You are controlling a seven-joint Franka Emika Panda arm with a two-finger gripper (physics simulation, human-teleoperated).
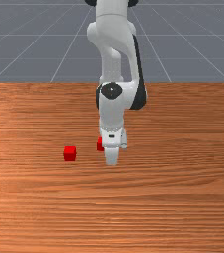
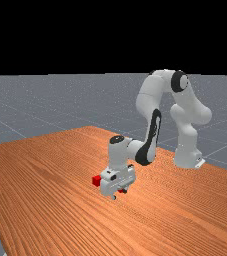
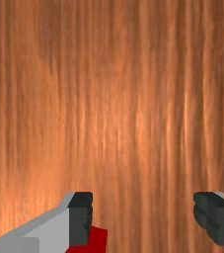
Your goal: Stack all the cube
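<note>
Far view: The arm [image 2: 151, 95] stands on the table [image 2: 45, 200] at right of centre and extends toward the frame's left. The gripper [image 2: 119, 194] points downward, slightly below the frame's centre. The first red cube [image 2: 96, 180] is located just left of the gripper. The second red cube [image 2: 121, 190] is mostly hidden behind the gripper; a small red portion is visible near the fingertips.

Front view: The arm enters at top centre and ends just below mid-frame. The first red cube rests on the table, left of centre. The second red cube lies between it and the gripper, its right part covered by the gripper. The cubes stand apart.

Wrist view: The gripper [image 3: 143, 218] is open, fingers wide apart. The second red cube is partly covered by one finger; a portion projects past that finger's inner side.
</note>
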